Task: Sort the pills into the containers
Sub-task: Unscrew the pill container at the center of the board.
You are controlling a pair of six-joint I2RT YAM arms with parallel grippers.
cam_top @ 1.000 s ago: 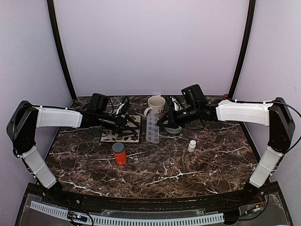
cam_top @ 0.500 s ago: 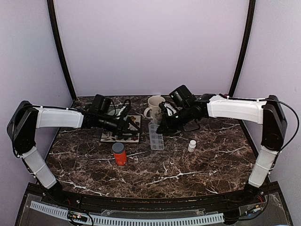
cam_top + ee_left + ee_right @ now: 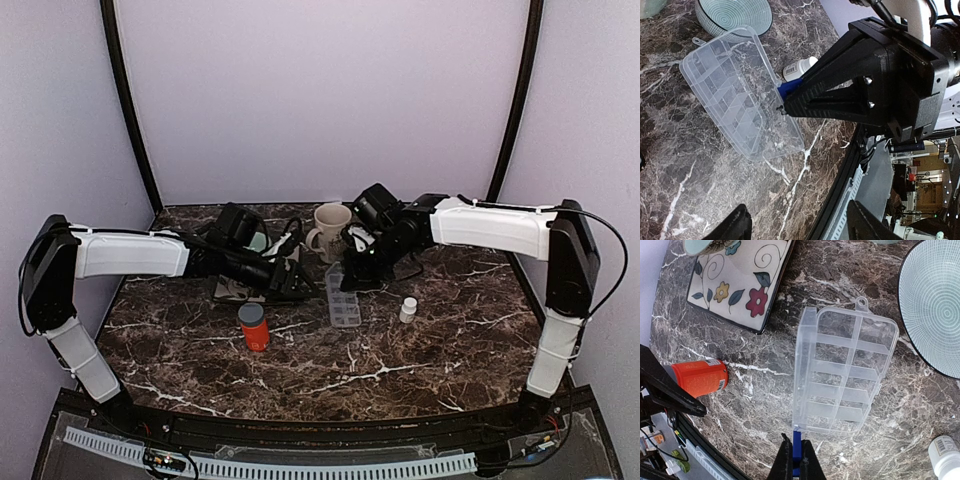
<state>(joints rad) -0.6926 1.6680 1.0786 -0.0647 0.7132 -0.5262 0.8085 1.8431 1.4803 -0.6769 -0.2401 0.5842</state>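
Observation:
The clear pill box is held above the marble table between my grippers; its compartments look empty. Its lid stands up on edge along the left side. My right gripper is shut on a small blue tab at the lid's near corner; it also shows in the top view and the left wrist view. My left gripper is open and empty, hovering just left of the box, shown in the top view. No pills are in view.
An orange grey-capped bottle stands in front of the left gripper. A small white bottle stands right of the box. A flowered tile, a mug and pale green bowls sit behind.
My right gripper has turned and moved lower, and the pill box has shifted toward the table's middle. My left gripper has moved right toward the box.

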